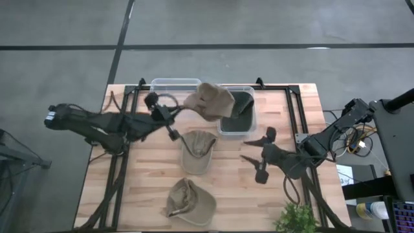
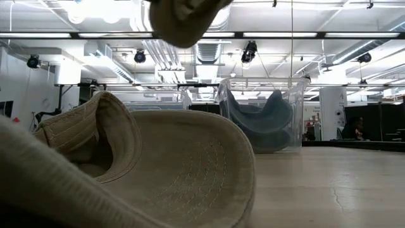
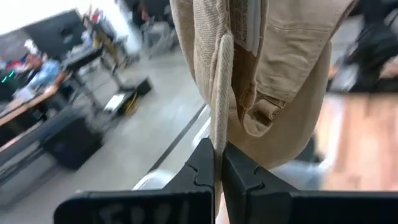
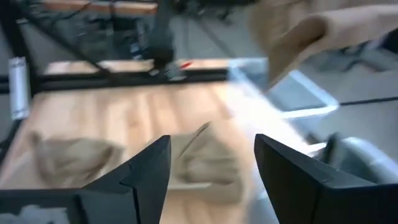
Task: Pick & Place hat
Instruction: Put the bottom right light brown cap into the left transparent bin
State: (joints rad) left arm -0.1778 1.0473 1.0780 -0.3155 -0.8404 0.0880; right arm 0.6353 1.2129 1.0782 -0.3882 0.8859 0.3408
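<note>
The wooden surface [image 1: 149, 194] fills the middle of the high view, with two clear bins along its upper edge: an empty-looking one [image 1: 169, 85] at upper centre and, to its right, one [image 1: 244, 123] already holding a dark hat [image 1: 240, 107].

The left arm reaches in from the left of the frame. Its left gripper [image 1: 176, 111] is pinched tight on the rim of a tan hat [image 1: 210, 100], which hangs in the air between the two bins, overlapping the left rim of the right-hand one. In the left wrist view the fingers [image 3: 202, 171] meet on a thin fold of the hat's [image 3: 273, 56] edge, with the crown and strap sagging away from it.

The right arm is moving at centre right; the right gripper [image 1: 262, 155] is spread wide and holds nothing.

Two more tan hats lie on the surface: one [image 1: 196, 150] at centre, one [image 1: 189, 202] at lower centre.

The hat looks light, soft and floppy, so it should droop and swing rather than keep its shape. A pinch on the stitched rim or stiffer brim seems the surest hold; the loose crown cloth would likely bunch and slip.
</note>
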